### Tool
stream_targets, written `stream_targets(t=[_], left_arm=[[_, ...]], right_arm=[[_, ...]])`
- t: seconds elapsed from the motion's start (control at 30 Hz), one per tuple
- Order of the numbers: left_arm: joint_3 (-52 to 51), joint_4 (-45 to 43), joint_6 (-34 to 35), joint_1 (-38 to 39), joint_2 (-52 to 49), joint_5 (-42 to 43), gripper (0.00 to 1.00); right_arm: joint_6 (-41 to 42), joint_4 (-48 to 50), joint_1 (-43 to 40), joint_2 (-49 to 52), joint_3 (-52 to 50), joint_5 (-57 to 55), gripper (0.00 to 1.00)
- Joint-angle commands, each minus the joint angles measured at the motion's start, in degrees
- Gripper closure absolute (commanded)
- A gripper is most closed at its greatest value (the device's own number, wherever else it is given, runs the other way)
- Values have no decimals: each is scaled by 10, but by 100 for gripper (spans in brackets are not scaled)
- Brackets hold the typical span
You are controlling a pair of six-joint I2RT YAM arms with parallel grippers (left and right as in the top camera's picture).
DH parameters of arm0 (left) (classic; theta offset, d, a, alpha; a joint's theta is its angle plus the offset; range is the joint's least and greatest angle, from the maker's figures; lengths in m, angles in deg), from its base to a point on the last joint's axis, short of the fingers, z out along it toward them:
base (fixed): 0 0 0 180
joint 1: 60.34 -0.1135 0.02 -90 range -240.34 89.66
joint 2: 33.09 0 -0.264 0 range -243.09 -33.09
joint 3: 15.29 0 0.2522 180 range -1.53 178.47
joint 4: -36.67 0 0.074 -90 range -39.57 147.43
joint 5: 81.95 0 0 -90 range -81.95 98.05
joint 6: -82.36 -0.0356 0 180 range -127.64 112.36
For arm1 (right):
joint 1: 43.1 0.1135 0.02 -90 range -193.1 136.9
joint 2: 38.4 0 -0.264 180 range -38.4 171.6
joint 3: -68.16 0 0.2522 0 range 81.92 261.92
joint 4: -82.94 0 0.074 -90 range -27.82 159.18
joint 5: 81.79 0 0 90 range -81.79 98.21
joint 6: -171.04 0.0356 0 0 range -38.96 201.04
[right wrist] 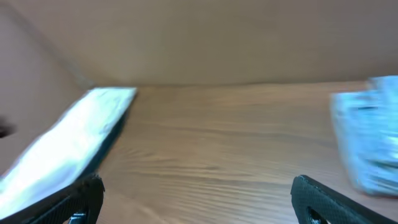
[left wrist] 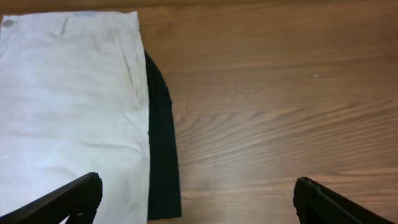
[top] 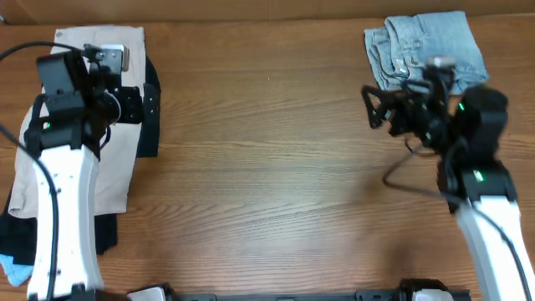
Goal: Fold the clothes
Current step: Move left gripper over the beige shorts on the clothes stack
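Note:
The clothes are pale beige shorts [top: 113, 159], spread flat at the table's left on top of a black garment [top: 107, 230]. In the left wrist view the shorts [left wrist: 68, 106] fill the left half, waistband at the top, and a black strip [left wrist: 163, 149] shows along their right edge. My left gripper [top: 150, 104] hovers over that right edge, open and empty [left wrist: 199, 200]. On the right side of the table my right gripper [top: 372, 107] points left, open and empty [right wrist: 199, 199]. Its blurred view shows the shorts [right wrist: 62, 146] far off to the left.
Folded light-blue denim [top: 426, 46] lies at the back right, just behind the right gripper, and shows blurred in the right wrist view [right wrist: 373, 137]. Bare wooden table [top: 267, 150] lies between the arms. A bit of light-blue cloth [top: 12, 269] pokes out at the front left.

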Motion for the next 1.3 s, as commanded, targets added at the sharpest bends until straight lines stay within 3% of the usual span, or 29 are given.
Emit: stream_targets(t=[0.0,0.17,0.33,0.5,0.77,1.03,1.27], left_arm=[[11,-39,-47,-6,-48,-10,0],[42,-83,-44,-5,-124,2,0],[178,13,-14,-5,-243,-34,0],[314,122,-4,-5,-346,-76,0],[341,132,-31,6,-425,-101,2],[341,115,-19,7,-492,-141,11],[340,113,-5,6,-515,-162,31]], right_arm=[[2,63,3,91,10,205,0],[73,150,4,200,10,276,0],[73,143,10,242,10,252,0],[61,93,36,243,10,160,5],[92,49,141,243,10,-2,21],[106,77,255,243,10,-142,26],[105,76,270,243,9,-169,26]])
